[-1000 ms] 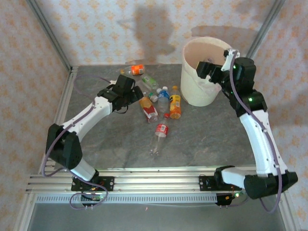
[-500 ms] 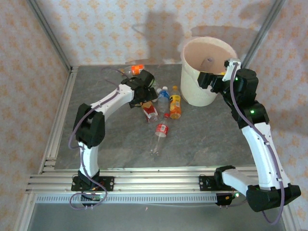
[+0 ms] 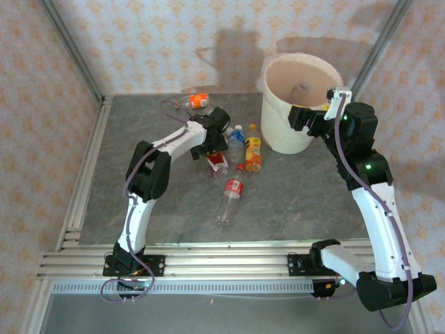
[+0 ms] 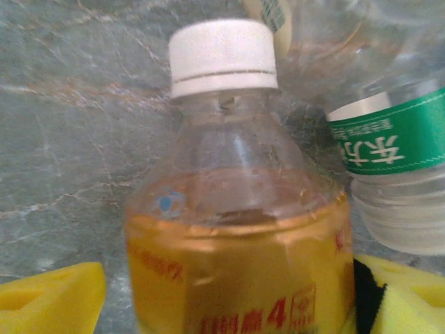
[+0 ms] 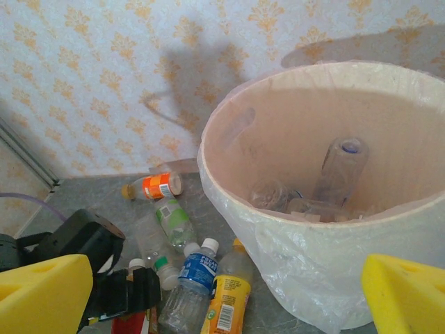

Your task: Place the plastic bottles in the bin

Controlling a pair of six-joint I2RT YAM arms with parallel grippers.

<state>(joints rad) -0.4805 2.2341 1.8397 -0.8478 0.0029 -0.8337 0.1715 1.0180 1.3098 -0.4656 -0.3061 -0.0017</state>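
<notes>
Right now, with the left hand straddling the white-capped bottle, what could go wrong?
1. The green-labelled bottle lies right beside the white-capped bottle and one pad of the left hand; closing may pinch or drag it too.
2. The white-capped bottle looks smooth and rounded, so it may slip on lifting.
3. The right hand hangs at the rim of the bin and may block the drop.

Bottles (image 3: pixel 233 188) flat beside upright white bin (image 3: pixel 281 133)

Top external camera: high behind the near edge, looking down on the whole bench (image 3: pixel 299 202). Left wrist camera: very close on a white-capped bottle (image 4: pixel 233 209), with the bench surface behind. Right wrist camera: near the bin (image 5: pixel 313 271), looking obliquely into it. The bin and bottle cluster (image 5: pixel 188 278) also appear in the top view.
</notes>
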